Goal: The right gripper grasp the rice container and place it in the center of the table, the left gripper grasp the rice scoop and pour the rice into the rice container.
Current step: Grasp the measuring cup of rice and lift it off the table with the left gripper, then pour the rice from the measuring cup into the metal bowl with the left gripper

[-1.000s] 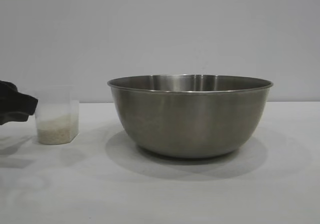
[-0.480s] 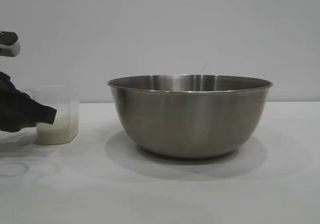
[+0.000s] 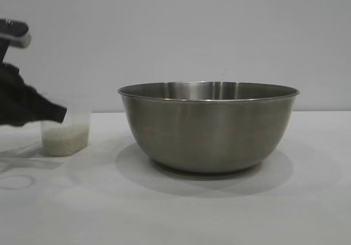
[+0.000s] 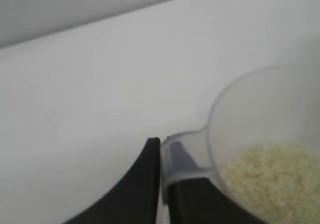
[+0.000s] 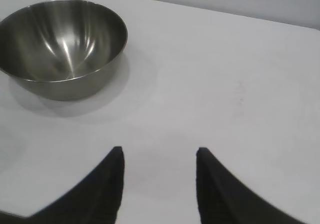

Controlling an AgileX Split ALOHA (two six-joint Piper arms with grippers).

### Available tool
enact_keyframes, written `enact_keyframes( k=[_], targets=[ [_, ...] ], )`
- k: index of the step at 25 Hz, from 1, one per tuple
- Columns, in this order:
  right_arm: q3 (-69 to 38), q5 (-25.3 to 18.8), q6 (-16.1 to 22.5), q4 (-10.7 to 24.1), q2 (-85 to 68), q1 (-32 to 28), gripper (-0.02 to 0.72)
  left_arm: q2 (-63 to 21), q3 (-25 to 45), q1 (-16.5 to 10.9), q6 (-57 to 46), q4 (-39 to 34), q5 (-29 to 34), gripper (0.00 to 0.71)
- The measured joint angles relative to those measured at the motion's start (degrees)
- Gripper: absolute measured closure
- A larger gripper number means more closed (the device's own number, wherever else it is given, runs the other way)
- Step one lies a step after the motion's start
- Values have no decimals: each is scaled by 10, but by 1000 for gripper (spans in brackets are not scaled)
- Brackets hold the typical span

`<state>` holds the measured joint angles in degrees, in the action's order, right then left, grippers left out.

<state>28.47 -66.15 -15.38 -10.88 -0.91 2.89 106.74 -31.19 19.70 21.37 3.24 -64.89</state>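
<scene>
Big round shiny steel bowl sitting upright in the middle of the plain white flat surface, with a soft grey shadow under it. Nothing to be seen inside from the right wrist view, only bright streaks on the metal.

Small see-through plastic cup with a pour spout off to the left of the bowl, well apart from it. Lifted a little off the surface, with its faint shadow below. Shallow layer of little off-white rice grains lying in the bottom of the cup, clear to see in the left wrist view too.

Left black end effector reaching in from the left edge, fingers pressed together on the cup's pour spout, one finger on each side of the thin plastic. Cup held upright, not tipped.

Right black end effector out of the outside view. Seen from its own wrist camera hanging over the bare white surface, well away from the steel bowl, fingers apart and holding nothing.
</scene>
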Motion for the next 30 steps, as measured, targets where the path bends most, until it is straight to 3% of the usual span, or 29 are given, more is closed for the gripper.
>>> enact_keyframes(
  k=[10,17,22,30],
  targets=[
    [0,0,0,0,0,0,384,-57,-95,10,203,-195,6,710],
    [0,0,0,0,0,0,384,-57,-155,54,452,-287,124,710],
    [0,0,0,0,0,0,384,-57,-169,56,572,-353,176,710],
    [0,0,0,-1,0,0,384,-50,-198,59,686,-477,186,710]
  ],
)
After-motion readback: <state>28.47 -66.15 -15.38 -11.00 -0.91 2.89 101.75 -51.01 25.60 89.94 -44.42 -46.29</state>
